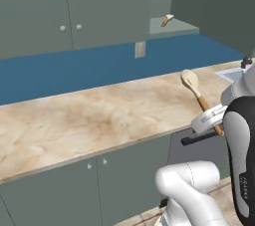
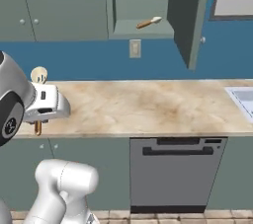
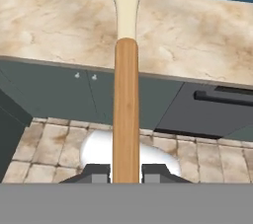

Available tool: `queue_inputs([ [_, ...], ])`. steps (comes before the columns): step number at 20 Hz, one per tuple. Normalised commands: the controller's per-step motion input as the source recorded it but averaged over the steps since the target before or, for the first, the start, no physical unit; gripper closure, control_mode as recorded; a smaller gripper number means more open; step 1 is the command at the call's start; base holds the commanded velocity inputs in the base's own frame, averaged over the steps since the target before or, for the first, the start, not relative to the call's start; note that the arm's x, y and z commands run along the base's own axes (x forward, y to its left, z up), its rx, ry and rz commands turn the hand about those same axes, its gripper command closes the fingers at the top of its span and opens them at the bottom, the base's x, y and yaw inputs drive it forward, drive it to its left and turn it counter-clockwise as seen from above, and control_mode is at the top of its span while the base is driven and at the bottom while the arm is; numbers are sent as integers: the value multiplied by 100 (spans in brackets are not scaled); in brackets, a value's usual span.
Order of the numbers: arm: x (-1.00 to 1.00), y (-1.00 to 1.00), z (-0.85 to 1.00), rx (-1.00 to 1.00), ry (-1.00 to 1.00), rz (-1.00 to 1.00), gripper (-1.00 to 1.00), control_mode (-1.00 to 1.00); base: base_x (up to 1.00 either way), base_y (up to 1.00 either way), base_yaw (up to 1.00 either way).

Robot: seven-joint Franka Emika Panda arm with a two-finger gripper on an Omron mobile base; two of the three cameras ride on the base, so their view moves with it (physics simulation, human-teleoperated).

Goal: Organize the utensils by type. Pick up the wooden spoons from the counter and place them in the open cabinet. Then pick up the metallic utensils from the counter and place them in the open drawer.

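Note:
My gripper (image 3: 126, 172) is shut on the orange-brown handle of a wooden spoon (image 3: 126, 104), whose pale bowl points away from the hand. The held spoon (image 1: 195, 88) hangs in the air above the front edge of the marble counter (image 1: 89, 115), with the gripper (image 1: 211, 119) low on its handle. From the other side, the spoon's bowl (image 2: 39, 75) shows above the white hand and the gripper (image 2: 39, 114). A second wooden spoon (image 2: 148, 22) lies on the shelf of the open cabinet (image 2: 143, 33), also seen as spoon (image 1: 167, 19) in cabinet (image 1: 172, 28). The metallic utensils and drawer are out of view.
A dark dishwasher front (image 2: 173, 168) with a bar handle sits under the counter (image 2: 148, 104). A sink (image 2: 242, 94) is at the counter's right end. The cabinet's open door (image 2: 190, 16) juts out right of the shelf. A wall outlet (image 2: 135, 48) sits below the cabinet.

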Motion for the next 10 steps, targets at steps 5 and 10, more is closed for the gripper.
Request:
queue_inputs([
  [5,0,0,0,0,0,0,100,100,33,-55,22],
  [10,0,0,0,0,0,0,100,100,51,-24,19],
])
